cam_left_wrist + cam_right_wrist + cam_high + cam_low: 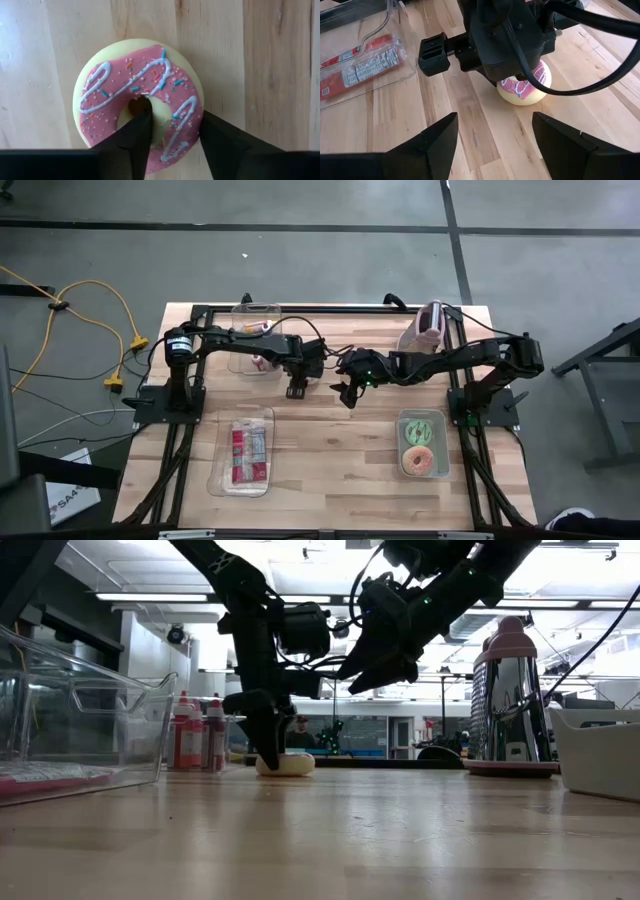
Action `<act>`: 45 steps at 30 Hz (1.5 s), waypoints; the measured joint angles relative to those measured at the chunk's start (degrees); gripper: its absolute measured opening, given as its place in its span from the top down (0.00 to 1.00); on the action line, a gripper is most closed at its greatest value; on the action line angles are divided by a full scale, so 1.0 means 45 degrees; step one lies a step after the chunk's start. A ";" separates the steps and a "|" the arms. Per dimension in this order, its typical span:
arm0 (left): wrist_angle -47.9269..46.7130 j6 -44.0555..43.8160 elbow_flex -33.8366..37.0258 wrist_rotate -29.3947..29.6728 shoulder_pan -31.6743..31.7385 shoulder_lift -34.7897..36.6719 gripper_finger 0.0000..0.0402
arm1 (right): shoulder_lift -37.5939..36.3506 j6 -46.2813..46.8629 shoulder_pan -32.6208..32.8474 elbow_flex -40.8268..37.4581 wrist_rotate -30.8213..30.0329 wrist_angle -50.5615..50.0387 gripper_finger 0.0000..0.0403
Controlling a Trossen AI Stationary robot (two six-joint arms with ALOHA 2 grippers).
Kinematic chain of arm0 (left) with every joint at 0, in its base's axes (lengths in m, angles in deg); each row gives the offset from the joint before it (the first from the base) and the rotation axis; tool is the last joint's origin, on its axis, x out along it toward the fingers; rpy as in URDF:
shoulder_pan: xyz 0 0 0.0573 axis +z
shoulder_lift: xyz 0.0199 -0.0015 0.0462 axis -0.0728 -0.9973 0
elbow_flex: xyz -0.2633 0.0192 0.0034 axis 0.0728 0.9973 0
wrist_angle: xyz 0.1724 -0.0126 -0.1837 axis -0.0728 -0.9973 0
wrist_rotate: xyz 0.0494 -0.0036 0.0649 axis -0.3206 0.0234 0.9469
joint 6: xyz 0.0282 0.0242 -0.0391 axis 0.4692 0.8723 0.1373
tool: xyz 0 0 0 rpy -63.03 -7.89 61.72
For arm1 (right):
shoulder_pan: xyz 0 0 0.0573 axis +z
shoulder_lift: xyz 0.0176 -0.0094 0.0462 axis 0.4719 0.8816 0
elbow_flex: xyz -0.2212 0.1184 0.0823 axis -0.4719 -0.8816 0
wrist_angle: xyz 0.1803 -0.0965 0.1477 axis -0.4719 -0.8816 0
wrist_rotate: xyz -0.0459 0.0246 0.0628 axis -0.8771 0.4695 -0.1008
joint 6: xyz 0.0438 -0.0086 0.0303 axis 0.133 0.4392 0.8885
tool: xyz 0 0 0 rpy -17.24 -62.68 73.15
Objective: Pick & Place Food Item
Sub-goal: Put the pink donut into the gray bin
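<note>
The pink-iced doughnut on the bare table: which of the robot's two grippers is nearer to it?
Left. The left gripper is down on the doughnut, one finger in its hole, one outside the ring. The right gripper hangs open above the table beside it.

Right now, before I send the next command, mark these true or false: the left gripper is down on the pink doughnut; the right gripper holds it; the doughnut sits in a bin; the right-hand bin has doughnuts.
1. The left gripper is down on the pink doughnut: true, one finger in its hole.
2. The right gripper holds it: false, it hovers open, empty.
3. The doughnut sits in a bin: false, on bare table.
4. The right-hand bin has doughnuts: true.
</note>
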 joint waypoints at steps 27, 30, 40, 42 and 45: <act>-0.0098 -0.0024 -0.0015 -0.0049 0.0524 0.0366 0.78 | 0.0000 0.0005 0.0000 0.0000 0.0001 0.0006 0.39; 0.0002 -0.0024 -0.0027 -0.0028 0.0897 0.0692 0.78 | 0.0000 0.0005 0.0000 0.0000 -0.0004 0.0034 0.39; 0.0196 -0.0087 -0.0034 -0.0009 0.2065 0.0996 0.78 | 0.0000 0.0003 0.0000 0.0003 -0.0011 0.0106 0.39; 0.0289 -0.0082 -0.0034 -0.0158 0.2184 0.0997 0.78 | 0.0000 0.0000 0.0000 0.0000 -0.0008 0.0108 0.39; 0.0461 0.0047 -0.0034 -0.0383 0.2316 0.1077 0.78 | 0.0000 0.0005 0.0000 0.0000 -0.0006 0.0106 0.39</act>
